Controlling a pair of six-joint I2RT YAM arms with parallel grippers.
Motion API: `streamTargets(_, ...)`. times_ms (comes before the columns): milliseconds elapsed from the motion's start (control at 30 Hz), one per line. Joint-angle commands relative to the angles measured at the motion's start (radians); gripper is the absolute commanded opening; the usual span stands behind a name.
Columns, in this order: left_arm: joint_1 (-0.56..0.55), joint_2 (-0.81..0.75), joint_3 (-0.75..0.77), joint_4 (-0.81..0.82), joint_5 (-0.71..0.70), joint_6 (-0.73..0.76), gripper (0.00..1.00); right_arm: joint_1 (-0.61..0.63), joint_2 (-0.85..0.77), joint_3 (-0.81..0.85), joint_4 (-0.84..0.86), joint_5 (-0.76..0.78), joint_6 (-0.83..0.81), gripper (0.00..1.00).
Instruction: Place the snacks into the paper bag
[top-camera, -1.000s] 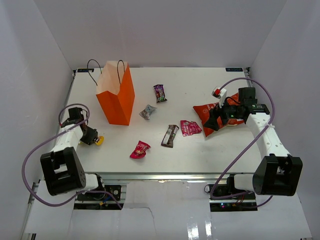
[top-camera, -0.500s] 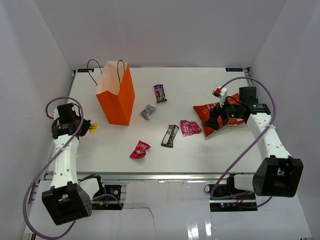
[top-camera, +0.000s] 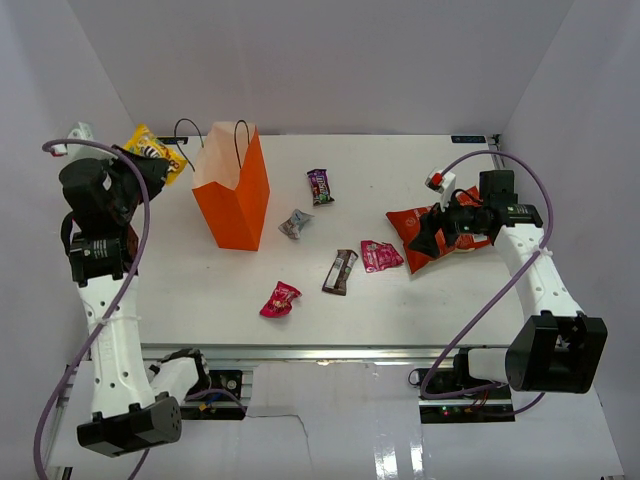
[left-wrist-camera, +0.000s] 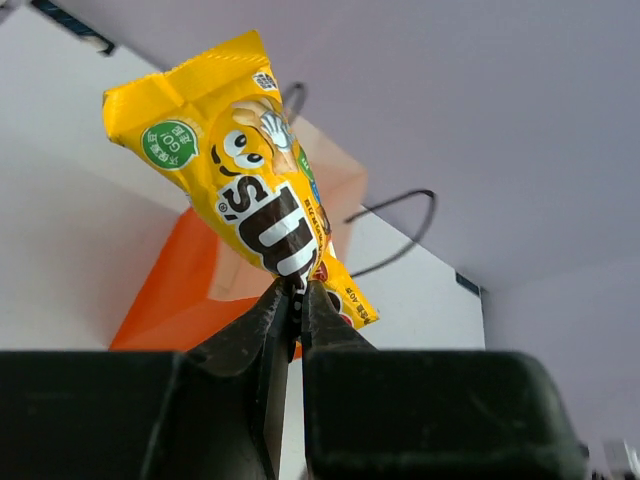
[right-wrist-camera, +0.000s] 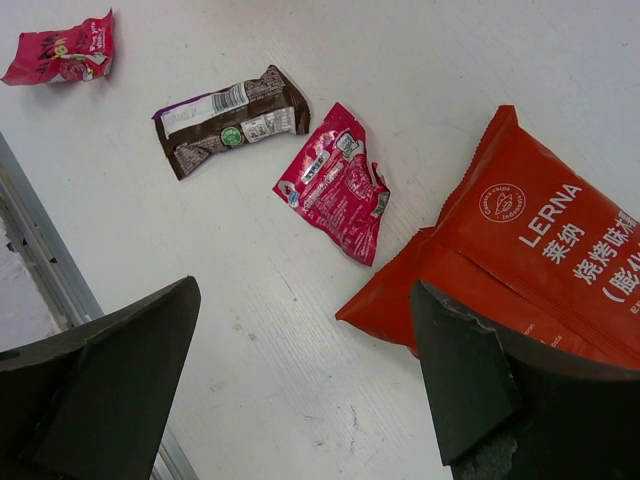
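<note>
My left gripper (top-camera: 138, 165) is shut on the yellow candy packet (top-camera: 153, 148) and holds it high in the air, just left of the tall orange paper bag (top-camera: 236, 195). In the left wrist view the packet (left-wrist-camera: 240, 180) stands up from my closed gripper (left-wrist-camera: 297, 292), with the bag's open top (left-wrist-camera: 185, 285) behind it. My right gripper (top-camera: 430, 240) is open and empty, well above the near-left corner of the red-orange chip bag (top-camera: 410, 220). In the right wrist view that corner (right-wrist-camera: 540, 250) lies by the right fingertip (right-wrist-camera: 450, 370).
On the table between the bag and the chips lie a purple candy (top-camera: 320, 185), a silver one (top-camera: 295, 223), a brown bar (top-camera: 340, 270), a pink packet (top-camera: 380, 256) and another pink packet (top-camera: 280, 298). White walls close in on three sides.
My left arm has risen from the table's front left and carried the yellow packet up and back, beside the paper bag's top. My right gripper has hardly moved.
</note>
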Motion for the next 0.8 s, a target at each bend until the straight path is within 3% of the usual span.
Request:
streamTargets(0,-0.069,0.072,0.067,0.11,0.204,0.115,0.02,-0.002,0.007,0.051,-0.004,-0.018,0.003,0.91)
streamTargets(167,-0.166,0.155,0.147,0.107,0.197,0.255,0.02,-0.002,0.004,0.05,-0.007,-0.017,0.001,0.91)
streamTargets(333,-0.276,0.247,0.175,0.074,0.081,0.448,0.04,-0.002,-0.002,0.048,-0.012,-0.01,0.001,0.91)
streamTargets(700,-0.338,0.359,0.186,0.056,-0.071,0.579,0.08,-0.002,-0.014,0.04,-0.021,-0.003,-0.002,0.91)
streamTargets(767,-0.339,0.367,0.179,0.056,-0.079,0.582,0.13,-0.002,-0.011,0.042,-0.021,-0.004,0.0,0.91)
